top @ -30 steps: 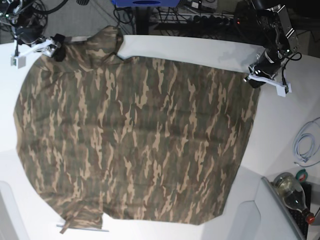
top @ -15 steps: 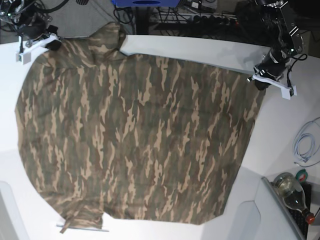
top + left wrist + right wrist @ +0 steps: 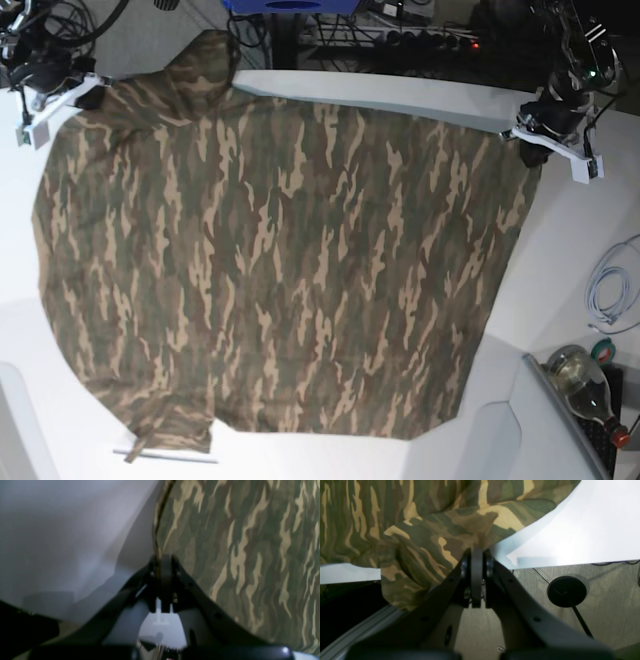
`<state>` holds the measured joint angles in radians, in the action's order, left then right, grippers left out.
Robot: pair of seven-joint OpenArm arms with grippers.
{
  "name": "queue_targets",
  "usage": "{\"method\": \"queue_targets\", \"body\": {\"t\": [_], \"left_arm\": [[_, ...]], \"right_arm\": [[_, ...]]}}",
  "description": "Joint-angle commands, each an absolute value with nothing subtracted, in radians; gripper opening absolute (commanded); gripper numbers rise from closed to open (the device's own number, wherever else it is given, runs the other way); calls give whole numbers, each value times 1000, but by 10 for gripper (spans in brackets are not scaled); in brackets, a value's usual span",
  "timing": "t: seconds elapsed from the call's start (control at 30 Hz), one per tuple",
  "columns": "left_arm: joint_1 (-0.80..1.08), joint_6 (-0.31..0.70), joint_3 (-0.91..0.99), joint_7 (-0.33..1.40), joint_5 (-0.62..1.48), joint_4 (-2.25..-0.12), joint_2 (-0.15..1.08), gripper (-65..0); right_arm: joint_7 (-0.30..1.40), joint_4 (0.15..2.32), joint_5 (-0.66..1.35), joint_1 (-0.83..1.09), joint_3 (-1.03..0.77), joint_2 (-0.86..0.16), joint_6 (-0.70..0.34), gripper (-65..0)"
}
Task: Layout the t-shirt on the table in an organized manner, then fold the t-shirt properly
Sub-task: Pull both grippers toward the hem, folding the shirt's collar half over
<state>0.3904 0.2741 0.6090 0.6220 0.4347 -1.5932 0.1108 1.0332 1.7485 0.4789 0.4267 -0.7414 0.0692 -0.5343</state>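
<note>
The camouflage t-shirt (image 3: 280, 270) lies spread across the white table (image 3: 560, 280), one sleeve hanging over the far edge. At the far right corner my left gripper (image 3: 527, 135) is shut on the shirt's edge. The left wrist view shows its jaws (image 3: 161, 558) pinching the hem of the t-shirt (image 3: 237, 542) above the table (image 3: 62, 530). At the far left corner my right gripper (image 3: 88, 92) is shut on the cloth. In the right wrist view its tips (image 3: 477, 551) bite a bunched fold of the t-shirt (image 3: 420, 542) at the table's (image 3: 582, 530) edge.
A coiled white cable (image 3: 610, 290) and a glass bottle (image 3: 585, 385) sit at the right side. Cables and power strips crowd the floor beyond the far edge. A black round stand base (image 3: 566, 591) is on the floor. A thin white bar (image 3: 165, 458) lies by the near sleeve.
The right gripper closed on the shirt's far left corner. Both grippers rose a little.
</note>
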Motion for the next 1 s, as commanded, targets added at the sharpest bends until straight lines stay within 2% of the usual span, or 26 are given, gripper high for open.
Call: {"method": "queue_targets", "body": {"t": [0.0, 0.17, 0.33, 0.43, 0.57, 0.97], "left_arm": [[389, 274, 615, 604, 443, -1612, 122, -650], [377, 274, 615, 608, 446, -1612, 110, -650], [280, 274, 621, 745, 446, -1620, 99, -650], [226, 274, 622, 768, 443, -1620, 85, -650], [173, 274, 613, 768, 438, -1613, 81, -650], [-8, 272, 613, 842, 437, -1494, 79, -650]], "right_arm": [[1024, 1779, 490, 426, -742, 62, -539, -642], [1029, 1842, 490, 410, -725, 62, -538, -642], [1089, 1853, 484, 346, -664, 54, -529, -642], [1101, 1847, 484, 306, -664, 53, -522, -642], [1099, 1844, 484, 260, -654, 27, -449, -642], [1095, 1592, 484, 65, -659, -82, -440, -642]]}}
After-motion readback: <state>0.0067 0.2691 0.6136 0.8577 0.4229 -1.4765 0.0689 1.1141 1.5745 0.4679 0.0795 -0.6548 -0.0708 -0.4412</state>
